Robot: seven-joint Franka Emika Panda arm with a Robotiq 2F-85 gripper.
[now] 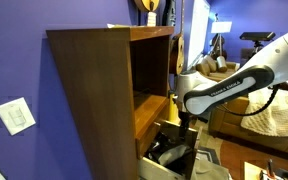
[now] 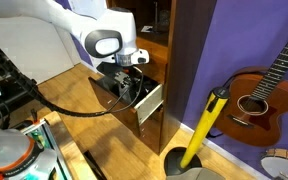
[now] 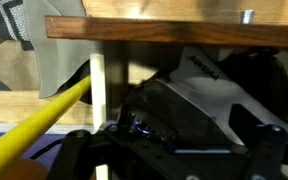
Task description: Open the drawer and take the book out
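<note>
The light wooden drawer (image 1: 146, 166) stands pulled out of the dark brown cabinet (image 1: 89, 90); in an exterior view its pale side shows. My gripper (image 1: 187, 126) (image 2: 132, 80) hangs down into the open drawer. In the wrist view its dark fingers (image 3: 174, 152) stand wide apart, open, just over a flat dark book with a pale edge (image 3: 196, 98) that lies in the drawer among dark clutter. The picture is dim, and I cannot tell whether the fingers touch the book.
A yellow pole (image 2: 204, 128) stands on a flat black base next to the cabinet and shows in the wrist view (image 3: 39, 122). A guitar (image 2: 264, 90) stands against the purple wall. The cabinet's shelf edge (image 3: 174, 30) is close beside the gripper. Couches (image 1: 269, 115) sit behind the arm.
</note>
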